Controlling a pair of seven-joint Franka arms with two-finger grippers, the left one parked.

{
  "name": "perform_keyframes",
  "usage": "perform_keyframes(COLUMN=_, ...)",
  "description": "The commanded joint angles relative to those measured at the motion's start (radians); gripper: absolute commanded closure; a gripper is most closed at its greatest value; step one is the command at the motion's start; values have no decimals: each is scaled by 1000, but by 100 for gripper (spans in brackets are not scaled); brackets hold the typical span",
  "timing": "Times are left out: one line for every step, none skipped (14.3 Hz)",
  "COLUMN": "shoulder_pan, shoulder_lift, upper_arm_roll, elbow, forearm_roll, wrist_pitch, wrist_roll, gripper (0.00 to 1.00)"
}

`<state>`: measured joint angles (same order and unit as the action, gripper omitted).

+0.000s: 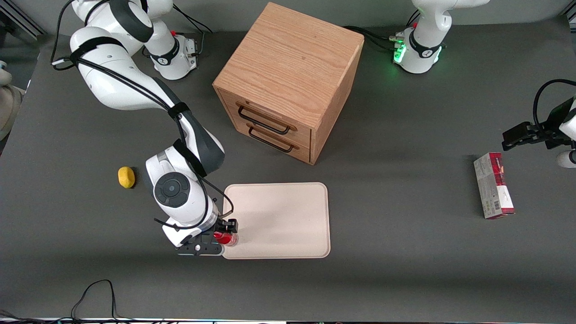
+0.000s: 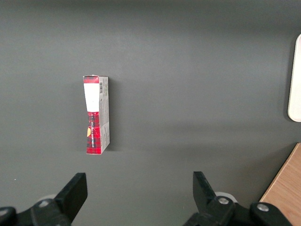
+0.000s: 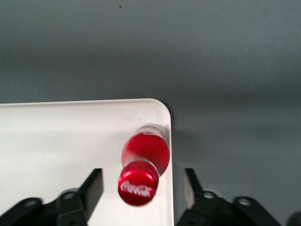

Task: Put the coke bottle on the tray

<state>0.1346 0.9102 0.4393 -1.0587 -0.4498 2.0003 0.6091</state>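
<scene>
Right arm's end effector (image 1: 223, 237) hangs low over the corner of the tray (image 1: 288, 211) that is nearest to the front camera, on the working arm's end. Its two fingers (image 3: 92, 187) are spread apart, and the coke bottle (image 1: 226, 238) stands between them. In the right wrist view neither finger touches the bottle; I see a gap on each side of it.

The coke bottle (image 3: 143, 165) stands on the tray (image 3: 61, 146), just inside the rounded corner and very close to the low rim. It looks upright or only a little tilted. Its red cap with the white script faces the wrist camera, and the clear base shows under the red body, against the pale surface of the tray.

A yellow lump (image 1: 126, 177) lies on the dark tabletop (image 1: 405, 270), farther toward the working arm's end than the tray and well apart from it. A wooden drawer cabinet (image 1: 288, 81) stands farther from the front camera than the tray, with two dark handles on its front. A red-and-white carton (image 1: 493, 185) lies flat toward the parked arm's end of the tabletop, well apart from the tray. The left wrist view shows the same carton (image 2: 96, 114) lying on the tabletop.
</scene>
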Motion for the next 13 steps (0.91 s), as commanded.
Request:
perform_keyframes(shoulder_pan=8, shoulder_lift=-49, upper_arm_roll=-13, elbow=-15, forearm_roll=-13, wrist_pitch=5, wrist_roll=-6, gripper=0)
perform_keyframes(shoulder_pan=8, shoulder_lift=-71, upper_arm_roll=-13, elbow=-17, forearm_roll=-10, wrist_pitch=-7, wrist_roll=-8, gripper=0)
perform_keyframes(shoulder_pan=8, shoulder_lift=-97, upper_arm_roll=-17, elbow=-26, forearm_roll=-7, wrist_pitch=-18, wrist_roll=-9, gripper=0)
perform_keyframes(shoulder_pan=11, shoulder_lift=-140, upper_arm_roll=-51, elbow=-79, forearm_roll=-3, wrist_pitch=-24, wrist_roll=-12, gripper=0)
perform_keyframes(shoulder_pan=14, shoulder_lift=-211, upper_arm_roll=-100, elbow=-143, forearm_roll=49, wrist_pitch=-23, wrist_roll=-18, gripper=0)
perform_keyframes(shoulder_pan=14, shoulder_lift=-294, upper_arm_roll=-166, elbow=-224, forearm_roll=138, wrist_pitch=-15, wrist_roll=-43, gripper=0)
perform_keyframes(shoulder_pan=14, shoulder_lift=-377, upper_arm_roll=-224, elbow=-300, forearm_roll=225, wrist_pitch=-15, wrist_roll=-117, gripper=0)
perform_keyframes(shoulder_pan=11, shoulder_lift=-455, upper_arm_roll=-259, elbow=-360, forearm_roll=287, wrist_pitch=-23, wrist_roll=-193, gripper=0)
perform_keyframes(shoulder_pan=10, shoulder_lift=-529, upper_arm_roll=-301, elbow=-436, forearm_roll=310, wrist_pitch=-26, wrist_roll=-245, gripper=0)
perform_keyframes(shoulder_pan=10, shoulder_lift=-598, upper_arm_roll=-338, elbow=-508, forearm_roll=318, wrist_pitch=-26, wrist_roll=-282, gripper=0)
perform_keyframes(shoulder_pan=10, shoulder_lift=-664, upper_arm_roll=-364, elbow=-573, forearm_roll=327, wrist_pitch=-28, wrist_roll=-319, gripper=0)
perform_keyframes(shoulder_pan=10, shoulder_lift=-736, upper_arm_roll=-391, elbow=-637, forearm_roll=350, wrist_pitch=-41, wrist_roll=-340, gripper=0)
perform_keyframes(shoulder_pan=7, shoulder_lift=-802, upper_arm_roll=-415, elbow=-682, forearm_roll=382, wrist_pitch=-69, wrist_roll=-366, gripper=0)
